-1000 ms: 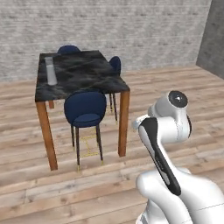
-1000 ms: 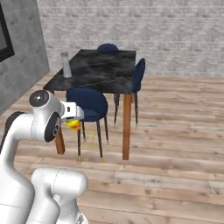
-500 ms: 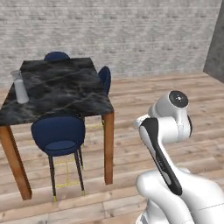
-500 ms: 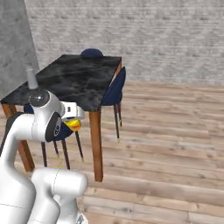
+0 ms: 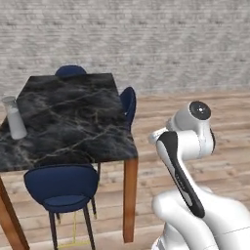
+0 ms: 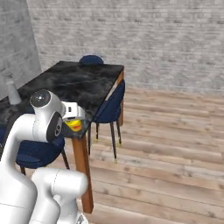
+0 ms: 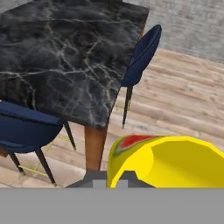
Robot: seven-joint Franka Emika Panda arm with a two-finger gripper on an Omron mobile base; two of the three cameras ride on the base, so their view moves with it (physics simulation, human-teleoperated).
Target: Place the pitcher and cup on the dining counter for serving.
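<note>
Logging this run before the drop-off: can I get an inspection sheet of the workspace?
Surface: dining counter, black marble top on wooden legs, bare apart from the pitcher.
Job's things: pitcher upright near the counter's left edge; cup off the counter, held at the gripper, beyond the near corner.
Clutter: nothing seen.
Grippers: gripper carrying the cup, jaws hidden by it.
Cables: nothing seen.
Surroundings: navy chairs at three sides, plank floor, grey brick wall.

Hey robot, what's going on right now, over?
Gripper shut on the cup. Pitcher already standing on the dining counter. Blue chair tucked at the near edge.
</note>
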